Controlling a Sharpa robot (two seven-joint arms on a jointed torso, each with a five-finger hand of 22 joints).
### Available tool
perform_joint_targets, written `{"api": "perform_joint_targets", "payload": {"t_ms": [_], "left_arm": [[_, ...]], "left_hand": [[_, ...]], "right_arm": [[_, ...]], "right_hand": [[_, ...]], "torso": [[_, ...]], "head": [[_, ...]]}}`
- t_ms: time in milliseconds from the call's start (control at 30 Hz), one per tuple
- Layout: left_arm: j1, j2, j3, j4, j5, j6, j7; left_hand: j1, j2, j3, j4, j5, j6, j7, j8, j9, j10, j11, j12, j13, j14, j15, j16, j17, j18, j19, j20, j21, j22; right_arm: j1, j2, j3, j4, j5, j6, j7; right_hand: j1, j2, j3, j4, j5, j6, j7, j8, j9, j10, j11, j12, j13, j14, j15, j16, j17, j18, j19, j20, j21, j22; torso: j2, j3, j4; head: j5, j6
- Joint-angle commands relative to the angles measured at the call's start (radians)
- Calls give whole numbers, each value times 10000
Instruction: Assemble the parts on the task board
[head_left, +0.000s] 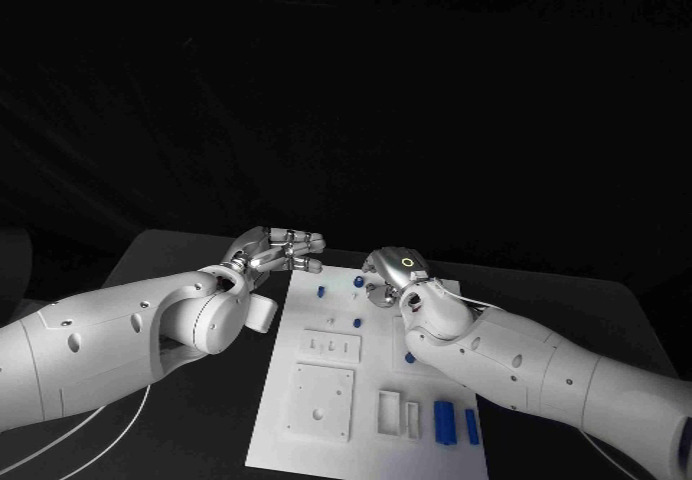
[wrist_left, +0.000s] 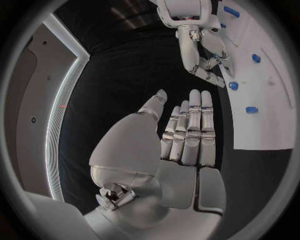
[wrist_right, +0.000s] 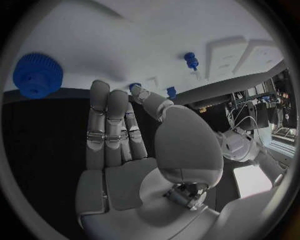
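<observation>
Blue gear in right wrist view alone; both hands empty, fingers released.

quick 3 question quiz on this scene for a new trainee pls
1. True or false: the left hand holds a blue part.
2. The right hand is over which end of the task board? A) the far end B) the near end C) off the board
3. Fill in: the two long blue parts lie at the board's near ____ corner, going by the robot's sides.

Key: 1 false, its fingers are straight and empty. 2 A. 3 right.
</observation>
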Motion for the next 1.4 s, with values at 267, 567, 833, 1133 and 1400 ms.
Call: {"api": "perform_joint_targets", "payload": {"t_ms": [267,567,833,1133,1400], "left_arm": [[16,-123,8,26,-44,95,93],[12,-177,3,-26,-42,122,115],[8,-146,-7,-115,-39,162,122],[2,-90,-12,-175,-39,230,122],[-10,-39,-13,-252,-39,277,125]], "left_hand": [[8,77,-51,-3,-45,-103,0,16,-1,-75,28,0,15,-25,18,-60,-13,-51,21,66,10,-8],[-2,75,-49,-16,-59,-97,0,16,-1,-63,25,2,15,-18,16,-59,-13,-50,19,64,32,-19],[-2,75,-49,-16,-59,-97,0,16,-1,-63,25,2,15,-18,16,-59,-13,-50,19,64,32,-19],[-2,75,-49,-16,-59,-97,0,16,-1,-63,25,2,15,-18,16,-59,-13,-50,19,64,32,-19],[-18,85,-47,-23,-61,-107,0,17,-1,-74,29,-1,14,-18,16,-59,-13,-52,14,65,36,-26]], "right_arm": [[18,-1226,580,1265,874,56,231],[-6,-2269,995,1806,1850,854,489],[-81,-2523,1104,1696,2051,1871,594],[-175,-2279,1131,1138,2090,2376,616],[-262,-1952,1135,701,2170,2433,669]], "right_hand": [[-158,-74,-33,112,415,120,-7,-25,4,1122,-261,32,38,-24,-125,72,15,-137,290,-84,53,177],[65,-157,-1683,236,438,-269,-114,16,-15,3291,-942,727,2181,8,-682,58,289,-589,338,-624,27,371],[198,152,-3031,358,712,-699,-83,-24,13,1140,-915,7704,10737,-353,-523,1190,2618,-563,359,-493,1596,1710],[-10,166,-3218,440,1080,-798,-37,-27,30,1670,-828,9848,12241,-99,-444,1920,5048,-505,417,-398,2584,2774],[-91,213,-3174,494,1210,-717,-47,-24,30,1766,-828,10160,12426,-38,-433,2013,5422,-520,458,-386,2850,3163]], "torso": [[-68,92,-179],[-131,151,-347],[-123,212,-415],[-117,143,-361],[-110,129,-342]], "head": [[32,94],[58,119],[80,110],[-73,90],[-63,6]]}}
